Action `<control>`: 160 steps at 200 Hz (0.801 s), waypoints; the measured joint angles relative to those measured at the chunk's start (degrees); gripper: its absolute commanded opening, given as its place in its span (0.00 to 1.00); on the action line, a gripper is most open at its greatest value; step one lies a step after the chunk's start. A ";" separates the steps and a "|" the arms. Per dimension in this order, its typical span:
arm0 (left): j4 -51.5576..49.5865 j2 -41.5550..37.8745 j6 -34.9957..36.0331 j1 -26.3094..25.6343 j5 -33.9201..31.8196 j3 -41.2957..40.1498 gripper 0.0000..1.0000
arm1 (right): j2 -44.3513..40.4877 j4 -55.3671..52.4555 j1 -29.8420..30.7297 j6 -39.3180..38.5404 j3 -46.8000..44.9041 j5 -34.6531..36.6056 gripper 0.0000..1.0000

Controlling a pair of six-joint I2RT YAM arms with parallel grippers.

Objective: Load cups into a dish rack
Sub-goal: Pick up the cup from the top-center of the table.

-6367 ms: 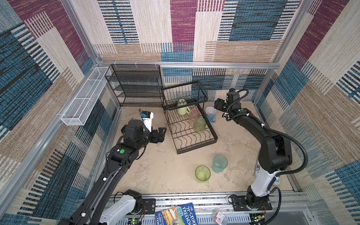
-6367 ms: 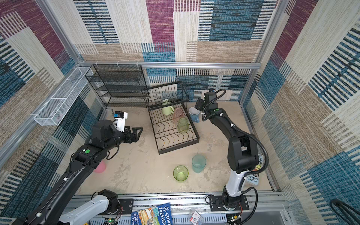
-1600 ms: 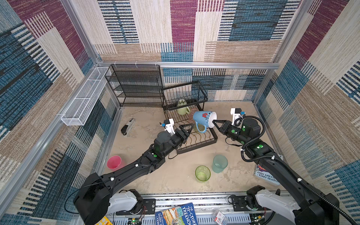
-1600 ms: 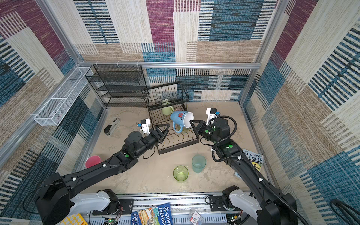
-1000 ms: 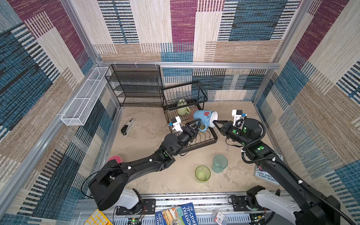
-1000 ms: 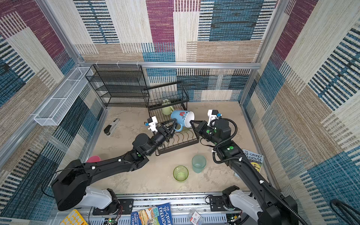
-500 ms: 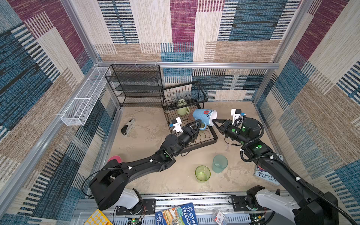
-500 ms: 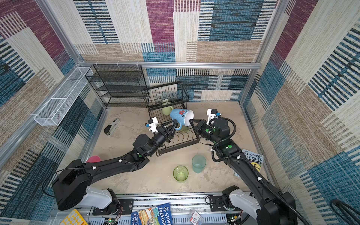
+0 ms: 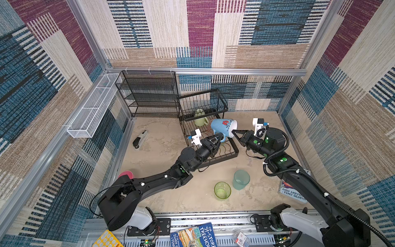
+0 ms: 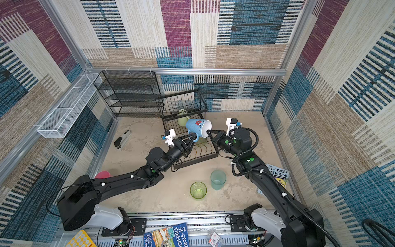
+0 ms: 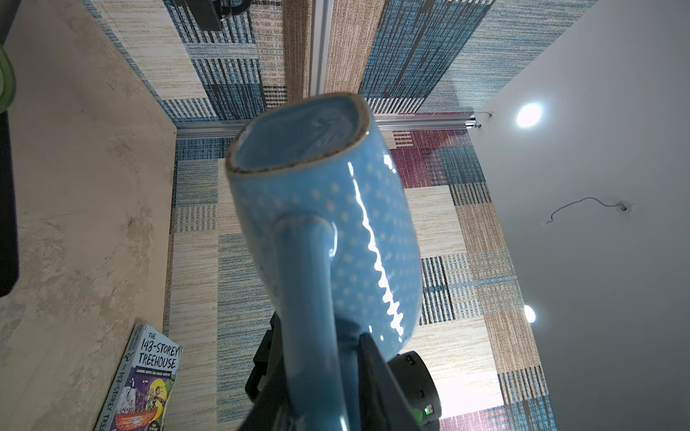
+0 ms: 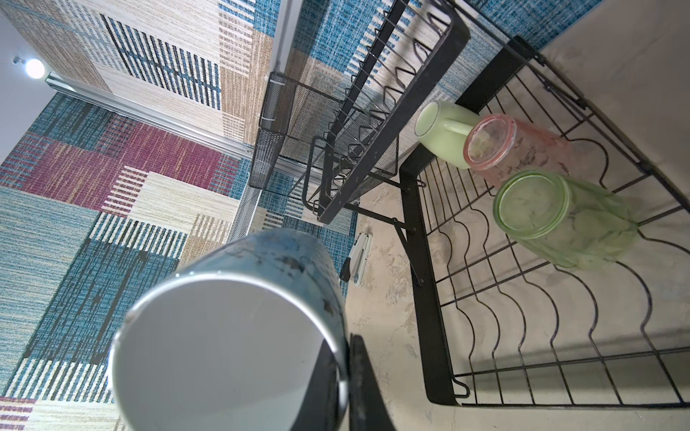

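The light blue flowered mug (image 9: 222, 127) (image 10: 197, 126) hangs tilted above the black wire dish rack (image 9: 235, 149) (image 12: 414, 239). My right gripper (image 9: 233, 132) (image 12: 345, 373) is shut on the mug's rim. My left gripper (image 9: 220, 136) (image 11: 317, 358) is part open, with its fingers on either side of the mug's handle, not yet closed on it. Lying in the rack's lower tray are a pale green mug (image 12: 444, 138), a pink tumbler (image 12: 515, 149) and a green tumbler (image 12: 552, 220). Another green tumbler (image 9: 222, 190) and a teal tumbler (image 9: 241, 179) stand on the table in front. An opaque pink cup (image 9: 126, 174) sits at the left, partly behind my left arm.
A black mesh shelf unit (image 9: 149, 94) stands at the back left beside the rack. A white mesh trough (image 9: 92, 109) hangs on the left wall. A grey stapler-like object (image 9: 140, 139) lies left of the rack. A book (image 9: 292, 192) lies at the right edge under my right arm.
My left gripper has narrowed its jaws around the mug's handle but not yet closed on it. The right gripper keeps the mug in nearly the same place above the rack.
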 measured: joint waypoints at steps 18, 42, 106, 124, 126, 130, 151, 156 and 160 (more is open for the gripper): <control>0.52 0.37 -0.02 0.57 0.39 0.04 0.27 | 0.33 -0.07 0.00 -0.37 0.37 -0.13 0.00; 1.51 1.20 -0.24 1.49 1.68 0.46 0.27 | 0.57 -0.07 -0.09 -0.37 0.46 -0.13 0.00; 2.43 2.73 -0.28 3.43 4.57 1.88 0.26 | 1.49 -0.31 -0.11 -0.96 1.14 -0.26 0.00; 2.56 3.34 -0.79 3.89 5.05 2.71 0.23 | 2.05 -0.33 -0.17 -1.62 1.70 -0.17 0.00; 2.58 3.43 -0.85 3.89 5.07 2.82 0.23 | 2.08 -0.33 -0.17 -1.66 1.75 -0.17 0.00; 2.60 3.56 -1.01 3.91 5.11 3.06 0.23 | 2.19 -0.33 -0.20 -1.88 1.90 -0.09 0.00; 2.75 4.22 -1.53 4.07 6.01 4.20 0.18 | 2.51 -0.07 -0.33 -2.99 2.38 0.46 0.00; 2.91 4.31 -1.53 4.07 6.19 4.35 0.18 | 2.54 0.00 -0.37 -3.21 2.45 0.44 0.00; 2.91 4.37 -1.55 4.09 6.32 4.50 0.18 | 2.56 0.00 -0.39 -3.23 2.58 0.46 0.00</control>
